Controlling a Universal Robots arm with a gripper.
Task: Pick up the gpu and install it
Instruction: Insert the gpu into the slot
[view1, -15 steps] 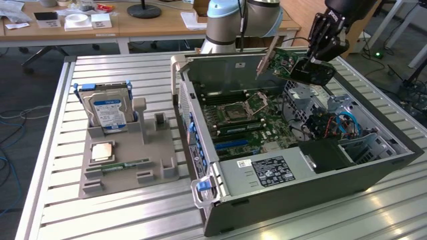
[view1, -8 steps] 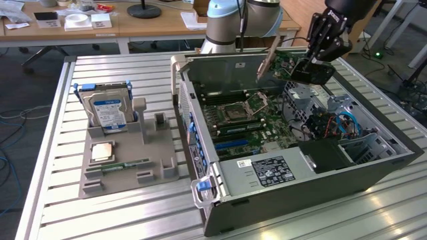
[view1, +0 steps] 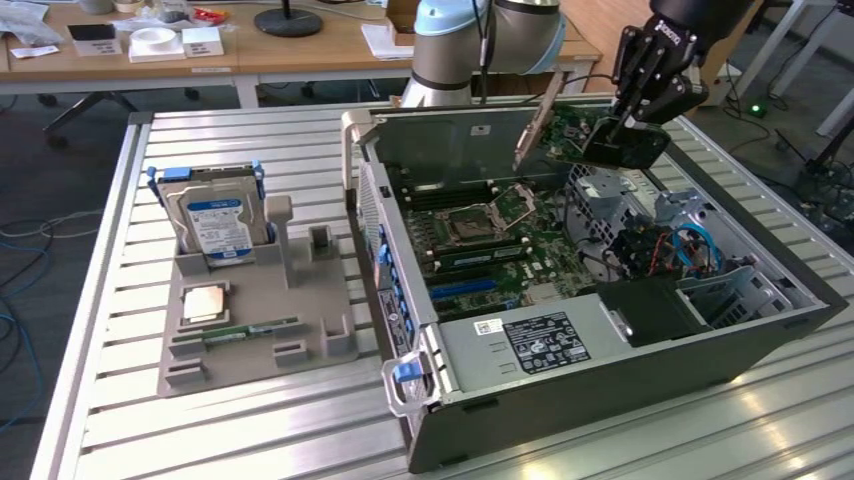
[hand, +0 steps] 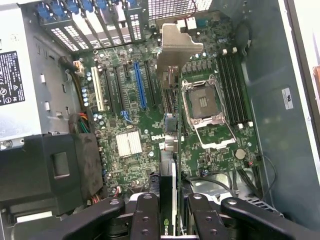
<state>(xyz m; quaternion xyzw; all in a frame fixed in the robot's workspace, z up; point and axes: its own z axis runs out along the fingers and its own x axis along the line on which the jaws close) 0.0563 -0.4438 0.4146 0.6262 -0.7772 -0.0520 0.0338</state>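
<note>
Green board, black cooler, silver end bracket: that is the gpu (view1: 577, 130), and in the exterior view you have it in the air over the far end of the open grey metal computer case (view1: 627, 390), tilted and touching nothing below it. The black gripper (view1: 627, 125) is clamped on its cooler end, jaws closed against the card. The case lies on its side on the slatted aluminium counter (view1: 267, 420). Toward the exterior view's left, the grey plastic parts holder (view1: 254, 330) stands well apart from your work.

In the wrist view you see the card edge-on. The gpu (hand: 173, 175) runs between the two black fingers (hand: 145, 215), which press on it from both sides, and its silver bracket (hand: 177, 47) points toward the case's rear slot openings. Below lies the green motherboard (hand: 125, 125), with the long blue expansion slot (hand: 140, 85) to one side of the card's line and the open metal processor socket (hand: 205, 107) to the other.

Watch these risks. I judge that the card hangs off the blue slot's line, so if you lower it this way its edge could land on the board or the bare socket. The tilt could seat one end first and jam it. The bracket may catch the rear wall, and a grip at one end could let the card pivot.
</note>
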